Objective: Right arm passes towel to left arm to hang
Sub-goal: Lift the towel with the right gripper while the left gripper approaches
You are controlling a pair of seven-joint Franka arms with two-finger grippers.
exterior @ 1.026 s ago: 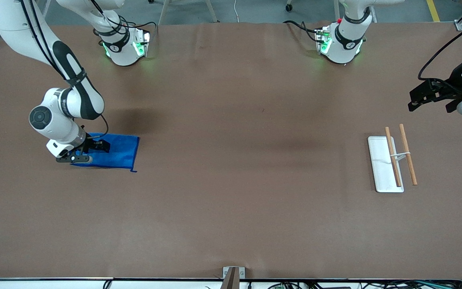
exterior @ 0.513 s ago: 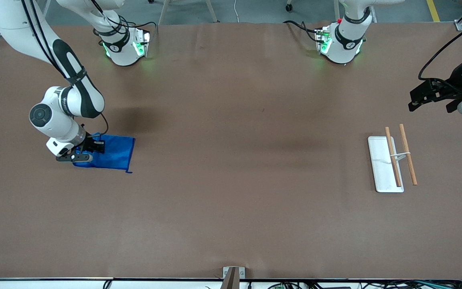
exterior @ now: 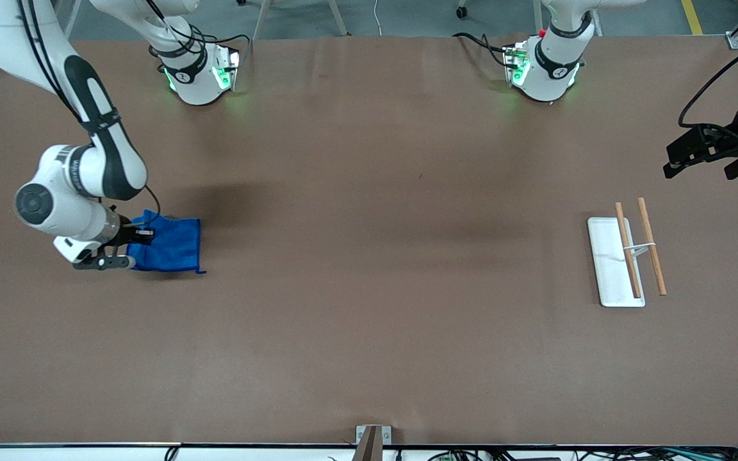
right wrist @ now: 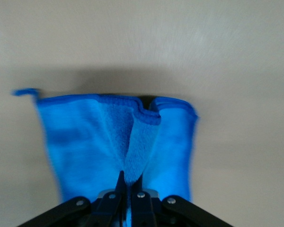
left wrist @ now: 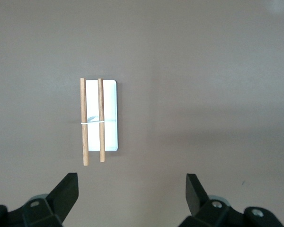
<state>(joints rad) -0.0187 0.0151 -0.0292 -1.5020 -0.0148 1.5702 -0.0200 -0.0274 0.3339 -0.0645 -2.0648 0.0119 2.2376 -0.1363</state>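
Right wrist view, right gripper [right wrist: 128,191] clamped on bunched towel [right wrist: 99,142], fingertips hidden, left gripper [left wrist: 132,189] spread above rack [left wrist: 106,113].

Two white Franka arms share the brown table. The right arm [exterior: 81,121] shows glossy white shells with broad black bands at its joints, a round grey-black cap on the elbow-like joint and a thin black cable looping along its links. Its base [exterior: 197,73], by the table's back edge, glows green and carries a small black logo mark. The left arm's base [exterior: 545,67] glows green too, with a black collar band and black cables trailing off. The left gripper [exterior: 696,153] is matte black and angular, with a silvery camera housing beside it; its black fingers [left wrist: 66,191] taper to wedges, with round screw holes showing.
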